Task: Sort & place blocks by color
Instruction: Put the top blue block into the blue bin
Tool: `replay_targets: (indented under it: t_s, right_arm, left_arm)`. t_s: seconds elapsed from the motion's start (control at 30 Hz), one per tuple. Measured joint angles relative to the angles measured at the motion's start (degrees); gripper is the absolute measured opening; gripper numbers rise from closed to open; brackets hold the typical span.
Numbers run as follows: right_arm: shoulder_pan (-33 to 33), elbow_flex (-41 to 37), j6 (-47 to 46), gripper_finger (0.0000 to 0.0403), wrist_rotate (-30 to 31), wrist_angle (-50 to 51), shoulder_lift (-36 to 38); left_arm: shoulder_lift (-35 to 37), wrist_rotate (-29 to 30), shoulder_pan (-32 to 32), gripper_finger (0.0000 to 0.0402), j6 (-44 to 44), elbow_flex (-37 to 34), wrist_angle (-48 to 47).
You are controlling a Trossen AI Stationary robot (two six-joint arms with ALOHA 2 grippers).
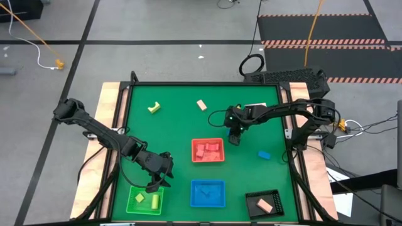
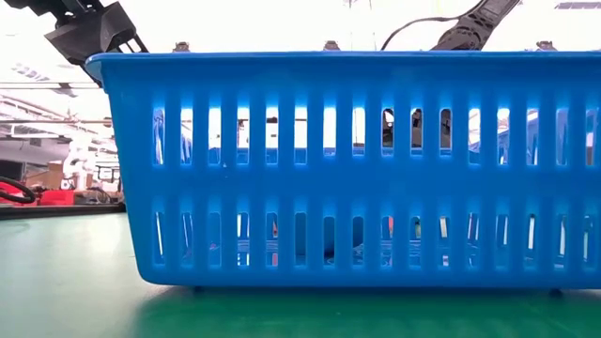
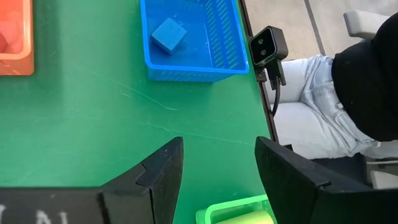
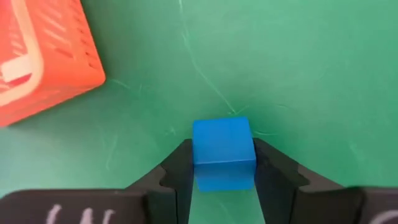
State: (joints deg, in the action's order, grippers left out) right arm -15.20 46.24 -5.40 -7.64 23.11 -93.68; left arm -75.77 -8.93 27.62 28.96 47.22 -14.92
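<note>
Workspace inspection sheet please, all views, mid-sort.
Surface: green table mat, light scuff lines.
Job's things: red tray holds red blocks; blue slotted tray holds one blue block; green tray holds yellow pieces; black tray holds a tan block. Loose on the mat: yellow arch, tan block, blue block.
Clutter: nothing seen.
Grippers: right gripper shut on a small blue cube, beside the red tray; left gripper open, empty, above the green tray.
Cables: orange and white cables on the floor.
Surroundings: a person's legs beside the table.
</note>
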Motion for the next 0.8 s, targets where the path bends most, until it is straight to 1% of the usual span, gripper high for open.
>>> replay_targets:
  t_s: [0.1,0.17,0.27,0.4,0.5,0.57,0.7,0.8]
  right_arm:
    - [0.0,0.0,-1.9,0.0115,0.3,-0.3,3.4]
    - [0.0,-0.6,-3.8,0.0115,0.5,1.4,6.6]
    - [0.7,-0.1,-7.2,0.0115,1.1,-1.7,11.8]
    - [4.0,-0.2,-10.6,0.0115,3.2,-3.1,17.3]
    - [7.9,-0.1,-13.6,0.0115,3.2,-8.4,20.8]
    - [11.3,-0.1,-15.6,0.0115,3.2,-13.4,21.6]
    - [18.7,-0.1,-17.9,0.0115,3.2,-24.5,21.3]
    - [23.9,0.0,-19.4,0.0115,3.4,-31.6,19.4]
  left_arm:
    - [0.0,0.0,0.0,0.0202,-0.4,0.0,0.0]
    - [0.0,0.2,0.0,0.0202,-1.2,0.0,0.2]
    - [0.0,2.2,0.0,0.0202,-2.8,0.0,0.8]
    - [0.0,5.5,-0.3,0.0202,-4.6,0.0,1.8]
    - [0.0,7.6,-0.3,0.0202,-6.2,0.0,1.7]
    - [0.0,8.8,-0.3,0.0202,-6.8,0.0,1.7]
    - [0.0,11.7,-0.3,0.0202,-7.7,0.0,1.9]
    - [0.0,14.5,-0.3,0.0202,-7.7,0.0,3.0]
